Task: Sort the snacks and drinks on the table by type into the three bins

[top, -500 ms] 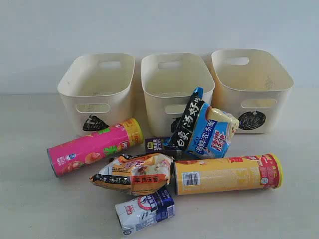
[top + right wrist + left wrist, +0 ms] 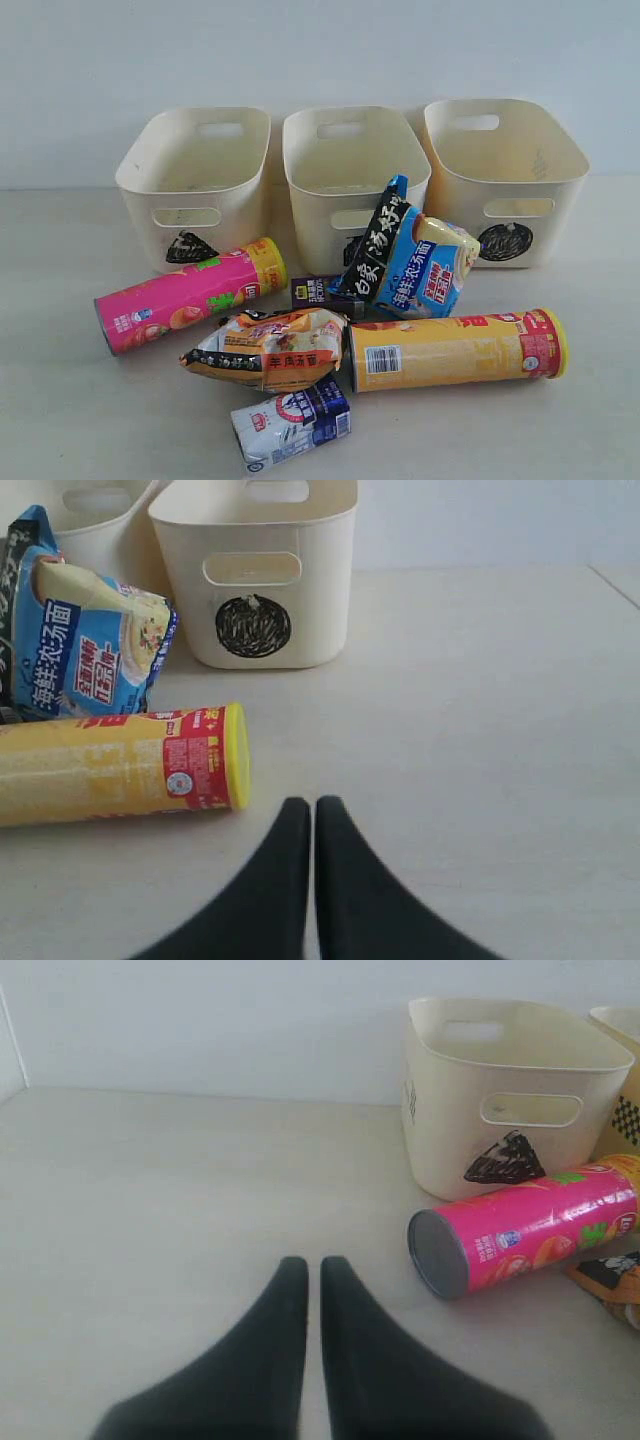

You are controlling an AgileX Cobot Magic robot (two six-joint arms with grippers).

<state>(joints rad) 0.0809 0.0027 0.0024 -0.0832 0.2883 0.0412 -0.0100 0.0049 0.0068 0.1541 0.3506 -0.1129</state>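
Observation:
Three cream bins stand in a row at the back: triangle bin (image 2: 195,180), middle bin (image 2: 350,175), circle bin (image 2: 505,175). In front lie the pink chip tube (image 2: 190,295), the yellow-orange tube (image 2: 455,350), the orange-cream packet (image 2: 270,350), the blue-white-black packet (image 2: 410,255) leaning on the middle bin, the dark purple carton (image 2: 318,292) and the white-blue carton (image 2: 292,423). Neither gripper shows in the exterior view. My left gripper (image 2: 313,1265) is shut and empty, short of the pink tube (image 2: 525,1235). My right gripper (image 2: 313,805) is shut and empty, beside the yellow tube (image 2: 120,765).
The pale beige table (image 2: 60,400) stretches wide on both sides of the pile. A plain white wall rises behind the bins. The triangle bin (image 2: 505,1090) and the circle bin (image 2: 260,575) stand beyond each gripper.

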